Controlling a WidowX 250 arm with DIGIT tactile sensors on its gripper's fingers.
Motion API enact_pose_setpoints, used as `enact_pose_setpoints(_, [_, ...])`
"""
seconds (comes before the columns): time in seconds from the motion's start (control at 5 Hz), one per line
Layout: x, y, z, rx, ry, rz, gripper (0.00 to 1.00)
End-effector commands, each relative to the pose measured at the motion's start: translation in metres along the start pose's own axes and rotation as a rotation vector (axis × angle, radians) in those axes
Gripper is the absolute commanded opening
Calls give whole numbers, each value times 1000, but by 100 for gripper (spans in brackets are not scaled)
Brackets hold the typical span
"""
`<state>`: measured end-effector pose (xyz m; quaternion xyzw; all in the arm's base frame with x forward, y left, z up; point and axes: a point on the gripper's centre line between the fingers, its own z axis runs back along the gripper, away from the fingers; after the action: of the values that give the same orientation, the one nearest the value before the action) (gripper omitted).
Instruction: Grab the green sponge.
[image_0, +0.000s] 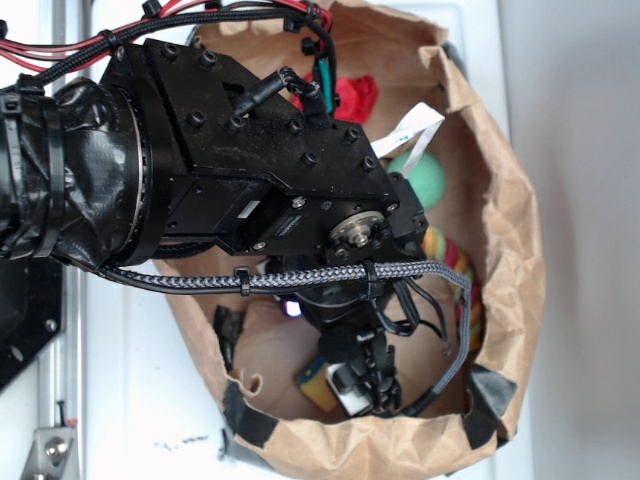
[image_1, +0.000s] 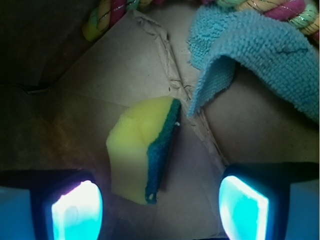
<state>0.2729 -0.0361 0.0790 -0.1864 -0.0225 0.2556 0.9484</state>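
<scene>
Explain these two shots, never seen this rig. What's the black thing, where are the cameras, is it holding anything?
The black thing is a robot arm reaching down into a brown paper bag. The exterior view looks at it from outside and above. The wrist view comes from a camera on the arm, looking down past its hand; the two glowing blue shapes are its fingers. The hand is open and holds nothing. Between the fingers on the bag floor lies the green sponge, yellow foam with a dark green layer. Nearby are a teal cloth, a coloured rope and a green ball.
</scene>
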Motion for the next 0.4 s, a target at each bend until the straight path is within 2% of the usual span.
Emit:
enact_pose_setpoints(0.0, [17, -19, 19, -1, -135, 0, 100])
enact_pose_setpoints(0.2, [20, -19, 21, 68, -225, 0, 100])
